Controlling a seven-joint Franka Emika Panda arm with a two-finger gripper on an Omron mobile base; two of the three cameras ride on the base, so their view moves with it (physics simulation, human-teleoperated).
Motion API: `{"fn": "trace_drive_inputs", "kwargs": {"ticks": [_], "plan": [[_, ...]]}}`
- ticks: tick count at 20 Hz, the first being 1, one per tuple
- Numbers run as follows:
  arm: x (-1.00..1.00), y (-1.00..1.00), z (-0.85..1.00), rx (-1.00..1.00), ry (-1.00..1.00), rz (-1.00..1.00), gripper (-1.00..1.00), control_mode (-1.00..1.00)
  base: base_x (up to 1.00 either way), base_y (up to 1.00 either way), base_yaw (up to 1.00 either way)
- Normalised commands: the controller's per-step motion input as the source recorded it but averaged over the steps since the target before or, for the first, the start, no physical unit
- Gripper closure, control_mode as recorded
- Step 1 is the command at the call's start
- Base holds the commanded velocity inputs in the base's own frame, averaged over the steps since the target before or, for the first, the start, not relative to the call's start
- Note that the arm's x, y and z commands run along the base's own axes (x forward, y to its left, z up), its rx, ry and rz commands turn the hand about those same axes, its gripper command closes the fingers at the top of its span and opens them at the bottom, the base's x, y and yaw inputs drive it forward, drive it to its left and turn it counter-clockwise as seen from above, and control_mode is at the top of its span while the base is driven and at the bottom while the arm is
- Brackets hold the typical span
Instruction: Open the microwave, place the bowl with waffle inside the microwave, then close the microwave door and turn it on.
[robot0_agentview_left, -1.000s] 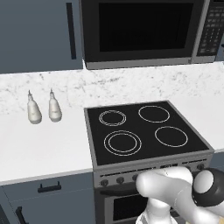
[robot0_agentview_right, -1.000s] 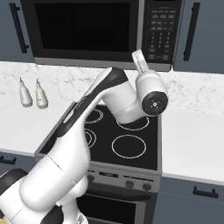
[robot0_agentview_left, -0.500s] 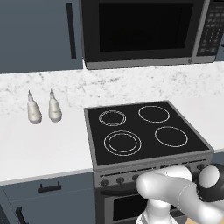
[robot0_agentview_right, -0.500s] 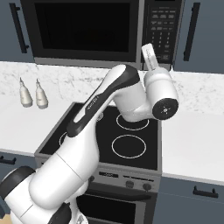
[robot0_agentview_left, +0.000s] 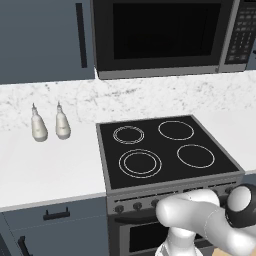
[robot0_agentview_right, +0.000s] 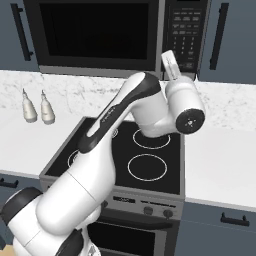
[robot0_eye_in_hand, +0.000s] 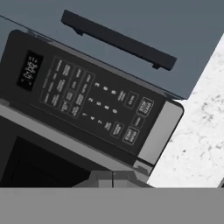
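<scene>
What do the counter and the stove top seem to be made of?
Counter: looks like white marble or stone with faint grey veining, fairly matte. Stove top: seems smooth black glass or ceramic, flat with thin white burner rings printed on it; rendered, so uncertain.

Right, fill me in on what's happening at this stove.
A white robot arm reaches over the black stove toward the microwave mounted above it. Its gripper is shut, holds nothing, and points up at the button panel on the microwave's right side. The microwave door is closed. Two small bottles stand on the counter left of the stove.
</scene>
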Motion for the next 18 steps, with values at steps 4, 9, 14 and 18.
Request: {"fn": "trace_drive_inputs", "kwargs": {"ticks": [4,9,14,18], "plan": [[0.08,0.07,0.0,-0.08,0.1,0.0,1.0,-1.0,0.0,0.0,0.0],[0.28,0.0,0.0,-0.06,0.11,0.0,1.0,-1.0,0.0,0.0,0.0],[0.47,0.0,-0.03,-0.01,0.12,0.0,1.0,-1.0,0.0,0.0,0.0],[0.4,0.0,-0.08,0.0,0.04,0.0,1.0,-1.0,0.0,0.0,0.0]]}}
